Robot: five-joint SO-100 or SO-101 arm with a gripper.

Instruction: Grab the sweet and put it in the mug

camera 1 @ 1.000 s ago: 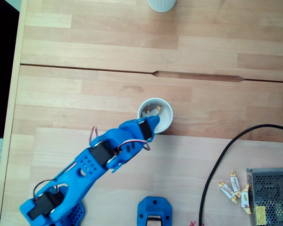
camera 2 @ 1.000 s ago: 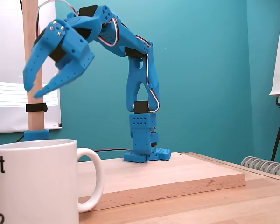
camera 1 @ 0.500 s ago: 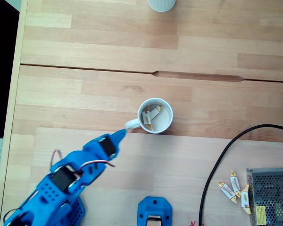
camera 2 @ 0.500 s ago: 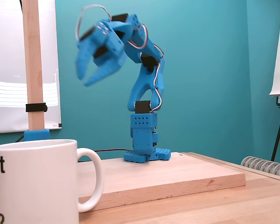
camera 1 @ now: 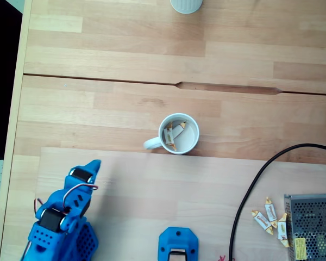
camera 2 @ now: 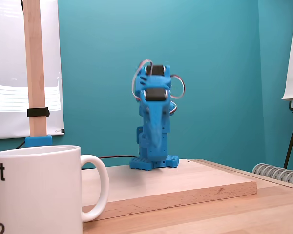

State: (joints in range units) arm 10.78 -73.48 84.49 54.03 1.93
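Sweet point(camera 1: 175, 130) already down inside the mug point(camera 1: 189, 145), one of two wrapped pieces lying against the inner wall in the fixed view from above, long axis slanted up to the right. Mug upright on the wooden table point(camera 1: 125, 54), handle pointing left and slightly down in that view, toward the arm. Same mug large at the lower left of the low fixed view point(camera 2: 36, 190), its inside hidden there.

Gripper point(camera 1: 91, 166) folded back near the arm's base, well apart from the mug, down and to the left of it in the view from above, tip aimed roughly toward the handle. Carrying nothing, as far as can be seen. Jaws: cannot tell whether spread or pressed together, blurred and end-on in the low view point(camera 2: 154, 134).

Three more sweets point(camera 1: 270, 216) loose on the table at lower right, beside a black cable point(camera 1: 250, 190) and a metal mesh box point(camera 1: 311, 225), far across from the gripper, lying at mixed angles. Judged: task done for this piece; any further grab would mean a long swing to the right.
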